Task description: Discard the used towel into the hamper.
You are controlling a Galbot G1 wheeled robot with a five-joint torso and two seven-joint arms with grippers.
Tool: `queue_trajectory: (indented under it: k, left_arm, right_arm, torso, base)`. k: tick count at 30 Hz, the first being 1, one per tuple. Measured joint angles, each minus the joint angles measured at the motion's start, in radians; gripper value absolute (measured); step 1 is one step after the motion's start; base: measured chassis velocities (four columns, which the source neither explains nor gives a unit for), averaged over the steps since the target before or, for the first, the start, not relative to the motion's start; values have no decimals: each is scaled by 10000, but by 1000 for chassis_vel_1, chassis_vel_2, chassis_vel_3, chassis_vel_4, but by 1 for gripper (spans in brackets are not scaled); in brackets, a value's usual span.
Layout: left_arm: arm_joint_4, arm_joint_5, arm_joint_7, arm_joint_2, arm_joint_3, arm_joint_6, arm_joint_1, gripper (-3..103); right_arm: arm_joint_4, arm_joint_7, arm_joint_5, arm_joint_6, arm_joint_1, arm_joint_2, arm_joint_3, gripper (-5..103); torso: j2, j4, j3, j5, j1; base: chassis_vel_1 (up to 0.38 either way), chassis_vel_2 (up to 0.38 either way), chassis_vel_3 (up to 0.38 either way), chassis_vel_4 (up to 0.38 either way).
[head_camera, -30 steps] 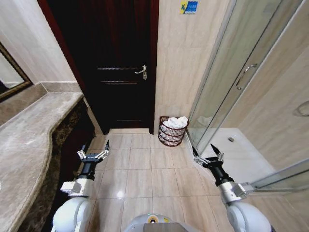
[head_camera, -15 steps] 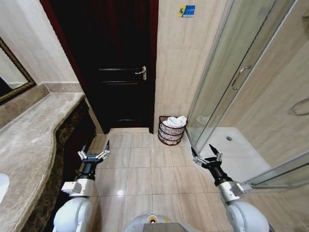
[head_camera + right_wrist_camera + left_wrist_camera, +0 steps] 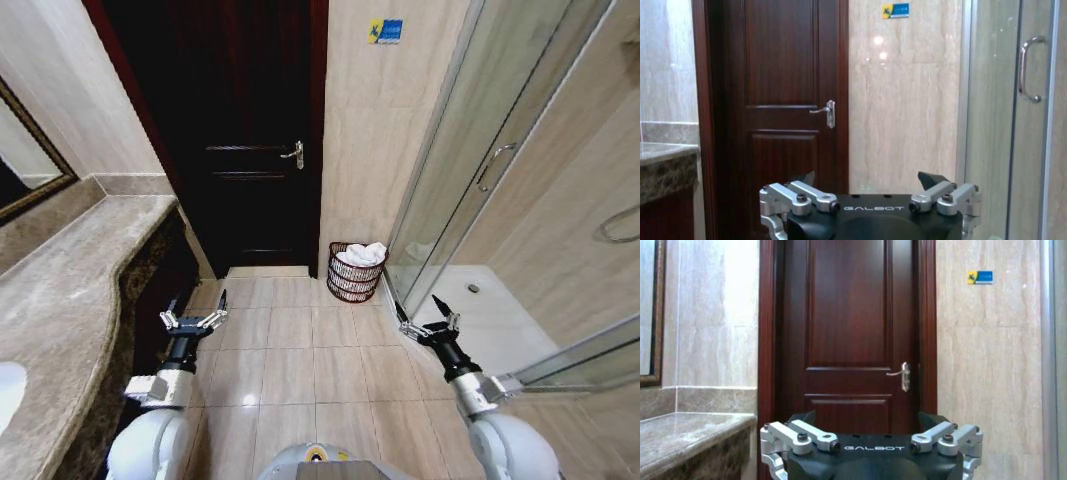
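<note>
Seemingly, the soft, light towel [image 3: 366,253] in the hamper [image 3: 355,272] at twelve o'clock is left ungripped, both grippers [image 3: 194,318] [image 3: 427,325] being spread empty.

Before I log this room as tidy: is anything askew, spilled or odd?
Nothing stands out. The hamper stands upright by the door with a white towel inside; both tools, left and right, are open and empty.
</note>
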Motion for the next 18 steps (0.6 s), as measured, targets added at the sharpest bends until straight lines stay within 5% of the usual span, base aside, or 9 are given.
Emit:
queue_trajectory:
  k: [8, 12, 18]
  left_arm:
    - [-54, -299, -315, 424, 139, 188, -334, 100]
    - [-407, -709, -1496, 637, 507, 588, -214, 100]
    - [-263, -627, -1814, 1177, 579, 250, -70, 100]
  right_arm:
    - [147, 108, 78, -77, 134, 18, 32, 100]
    - [431, 1004, 69, -498, 470, 26, -391, 100]
    - [994, 1931, 233, -1403, 716, -79, -768, 100]
  torso:
    - [299, -1, 154, 0, 146]
    - [483, 1, 260, 1, 225]
    - [517, 0, 283, -2, 235]
  base:
    - [0, 0, 0, 0]
    - [0, 0, 0, 0]
    - [0, 0, 0, 0]
